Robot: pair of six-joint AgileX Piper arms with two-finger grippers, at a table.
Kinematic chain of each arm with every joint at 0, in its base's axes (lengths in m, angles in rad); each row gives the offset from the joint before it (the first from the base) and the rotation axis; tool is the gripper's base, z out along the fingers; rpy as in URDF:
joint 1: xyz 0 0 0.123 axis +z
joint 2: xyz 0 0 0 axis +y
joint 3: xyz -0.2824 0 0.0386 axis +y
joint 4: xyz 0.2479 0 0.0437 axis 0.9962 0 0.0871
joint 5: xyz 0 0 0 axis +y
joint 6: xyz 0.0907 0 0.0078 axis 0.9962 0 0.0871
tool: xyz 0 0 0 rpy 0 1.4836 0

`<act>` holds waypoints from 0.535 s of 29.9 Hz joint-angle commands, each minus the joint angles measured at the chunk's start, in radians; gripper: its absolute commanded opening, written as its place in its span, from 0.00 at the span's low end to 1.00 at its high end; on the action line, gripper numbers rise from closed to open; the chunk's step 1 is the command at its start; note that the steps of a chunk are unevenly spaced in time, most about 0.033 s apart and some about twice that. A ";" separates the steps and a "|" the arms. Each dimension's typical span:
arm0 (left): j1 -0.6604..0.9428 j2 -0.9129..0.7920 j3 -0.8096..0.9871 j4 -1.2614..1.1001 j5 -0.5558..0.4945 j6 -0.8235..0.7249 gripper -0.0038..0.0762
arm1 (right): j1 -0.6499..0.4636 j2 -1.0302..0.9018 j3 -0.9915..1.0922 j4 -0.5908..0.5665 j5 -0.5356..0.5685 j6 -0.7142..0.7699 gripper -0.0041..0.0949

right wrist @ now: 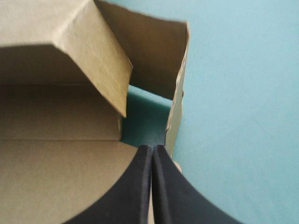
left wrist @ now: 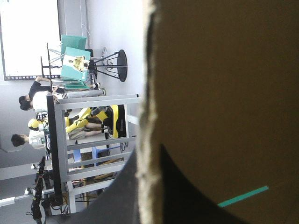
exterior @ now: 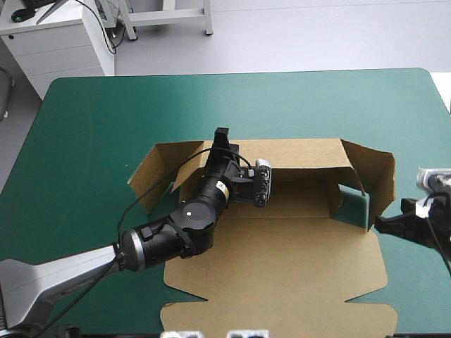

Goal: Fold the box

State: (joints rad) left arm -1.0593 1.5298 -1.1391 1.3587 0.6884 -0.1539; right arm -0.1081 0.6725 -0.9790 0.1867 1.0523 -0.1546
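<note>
- High view: the box (exterior: 282, 260) lies in the middle of the table (exterior: 91, 141). Most of it is flat, but the far wall (exterior: 303, 151) is raised and the right wall (exterior: 380, 179) stands at an angle.
- The left gripper (exterior: 223, 137) reaches across the box to the far wall's top edge. In the left wrist view the board's raw edge runs between the two black fingers (left wrist: 126, 196), which are nearly closed on it, so I take it the wall is pinched.
- The right gripper (right wrist: 152, 148) hovers beside the right wall, well above the table, at the box's right edge. Its fingers meet in a narrow point, and no board is nipped between them.
- The left flap (exterior: 165, 165) is splayed outward and only half raised.
- The step in hand looks like standing the far wall up and bringing the side walls in to meet it.
- To do it well, hold the far wall upright by its top edge without pulling it toward the robot, or the crease will roll and the base will lift.
- Push the right wall with the closed fingertip low, near its crease, so the board hinges instead of bowing.
- Steer the inner tab (right wrist: 93, 56) inside the far wall, not outside it.
- Press slowly, because the sheet is light and may slide on the cover, and only the left grip anchors it.
- Deal with the left flap afterwards, since the left arm is now in its way.
</note>
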 commanded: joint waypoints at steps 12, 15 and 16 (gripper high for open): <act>-0.006 0.024 -0.006 0.081 0.009 -0.025 0.04 | 0.000 0.481 -0.378 0.184 -0.054 -0.138 0.03; -0.006 0.028 -0.006 0.087 0.009 -0.025 0.04 | 0.000 0.573 -0.425 0.187 -0.062 -0.142 0.03; -0.006 0.028 -0.006 0.093 0.009 -0.025 0.04 | 0.000 0.603 -0.441 0.187 -0.062 -0.144 0.03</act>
State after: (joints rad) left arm -1.0593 1.5841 -1.1230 1.4388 0.7044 -0.1624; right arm -0.1081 1.2331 -1.3527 0.3476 1.0482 -0.2802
